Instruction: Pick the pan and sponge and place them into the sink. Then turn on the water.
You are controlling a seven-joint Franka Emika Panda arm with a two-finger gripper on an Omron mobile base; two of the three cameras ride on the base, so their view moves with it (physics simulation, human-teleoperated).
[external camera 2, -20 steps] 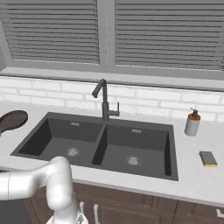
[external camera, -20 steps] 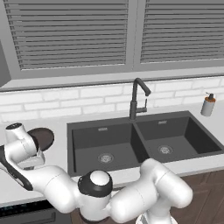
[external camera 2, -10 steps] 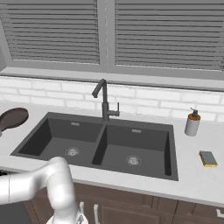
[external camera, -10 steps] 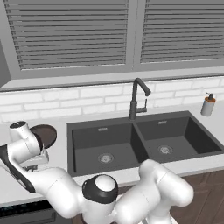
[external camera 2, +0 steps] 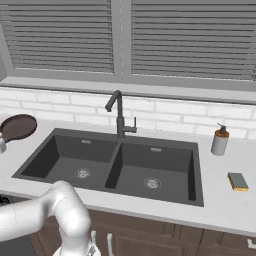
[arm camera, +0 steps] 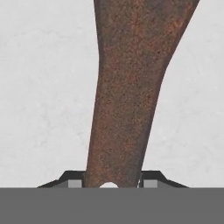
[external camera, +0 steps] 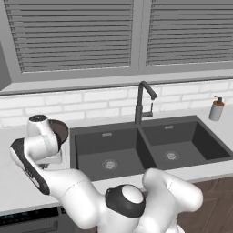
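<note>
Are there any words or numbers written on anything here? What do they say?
No, there is nothing to read in these pictures.
The soap bottle has a plain side with no label.
The sponge, the pan, the faucet and the sink show no words, numbers or signs.
The brown handle between the gripper tips is bare too.

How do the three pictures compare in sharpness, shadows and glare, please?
Hand view: very close, the pan handle coarse and soft between the gripper fingertips, no glare. Left base view: even flat light, the sink basins softly shaded. Right base view: equally even light, the sponge small but distinct.
</note>
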